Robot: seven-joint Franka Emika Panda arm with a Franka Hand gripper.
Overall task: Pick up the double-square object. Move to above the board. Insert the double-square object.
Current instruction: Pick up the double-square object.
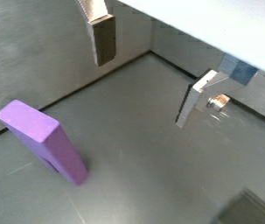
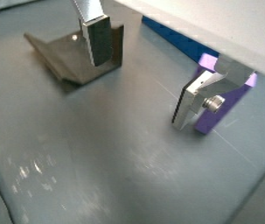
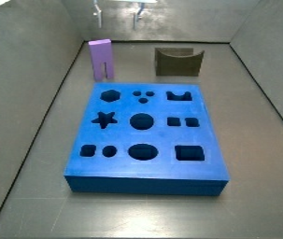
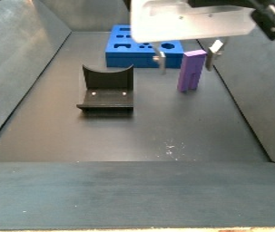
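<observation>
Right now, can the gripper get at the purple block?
Probably yes. The gripper hangs open above and to one side of the upright purple block, which stands free on the floor. Nothing lies between them; the olive block and the board sit well apart from it.

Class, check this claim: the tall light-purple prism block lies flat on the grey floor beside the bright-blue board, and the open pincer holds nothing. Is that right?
Not quite. The tall light-purple prism block stands upright on the grey floor beside the bright-blue board, as a side view shows. The pincer is open and holds nothing.
</observation>
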